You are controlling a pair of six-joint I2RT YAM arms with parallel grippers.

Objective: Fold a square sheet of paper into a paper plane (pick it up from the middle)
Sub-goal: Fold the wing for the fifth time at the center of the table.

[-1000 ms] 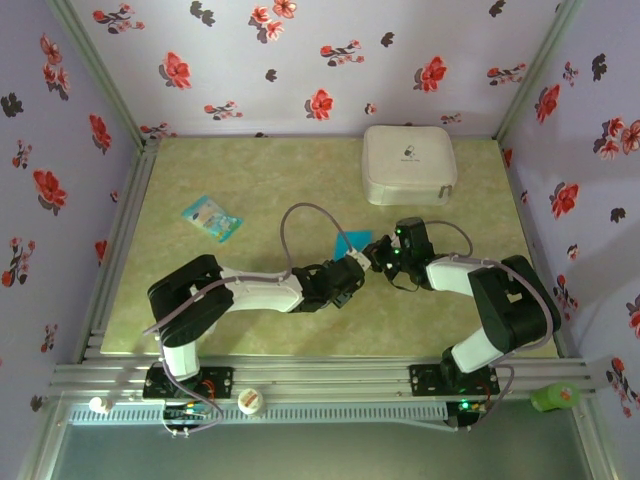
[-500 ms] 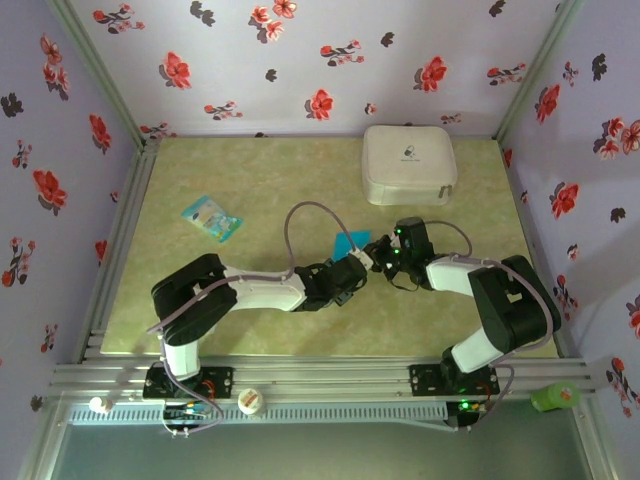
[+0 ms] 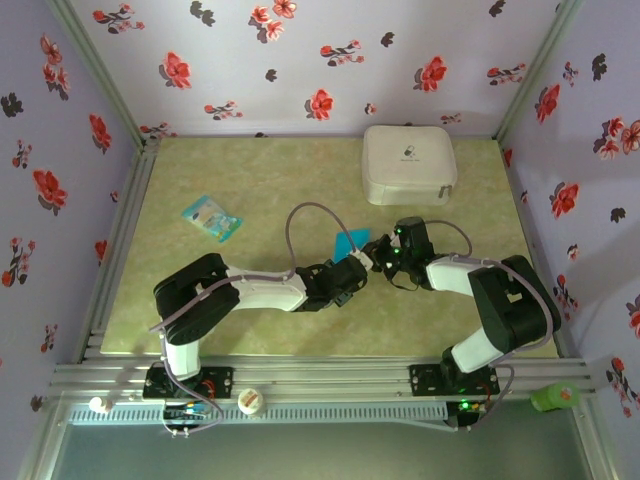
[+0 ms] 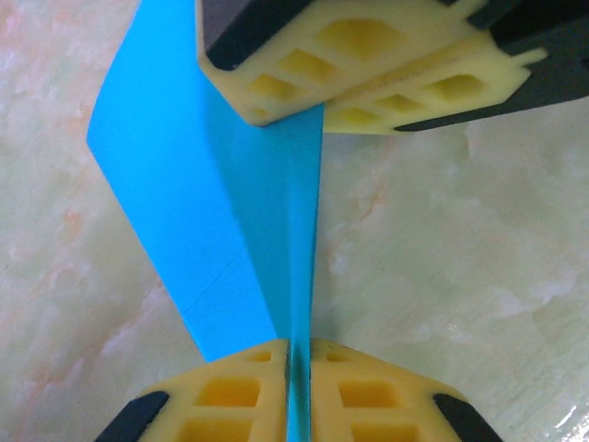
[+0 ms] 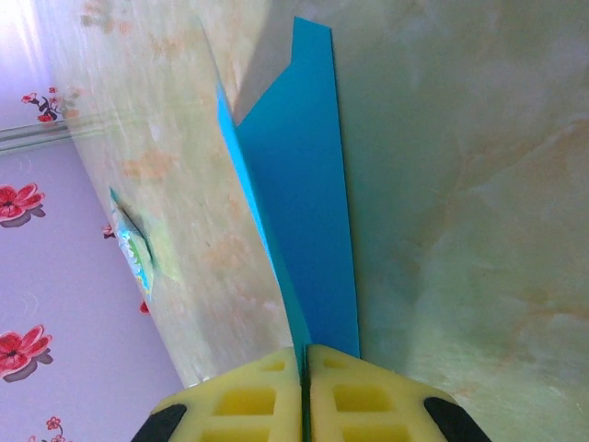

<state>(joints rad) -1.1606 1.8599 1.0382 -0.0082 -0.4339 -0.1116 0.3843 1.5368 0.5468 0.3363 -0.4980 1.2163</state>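
Observation:
The teal-blue sheet of paper [image 3: 346, 242] is folded into a slim, creased, pointed shape and is held up on edge just above the table's middle. My left gripper [image 3: 357, 264] is shut on its lower edge. In the left wrist view the paper [image 4: 212, 184] runs between my yellow left gripper [image 4: 296, 354] pads, and the right gripper's fingers [image 4: 340, 55] pinch its far end. My right gripper [image 3: 376, 250] is shut on the same paper [image 5: 304, 212]. The right gripper [image 5: 304, 354] pads clamp its fold.
A white case [image 3: 408, 164] stands at the back right of the table. A small pale-blue printed packet [image 3: 211, 218] lies at the left, and the packet [image 5: 136, 253] shows again on the tabletop. Flowered walls close in three sides.
The left gripper's jaws have closed onto the folded paper, and the left arm has edged slightly right. The right gripper has kept its hold in place.

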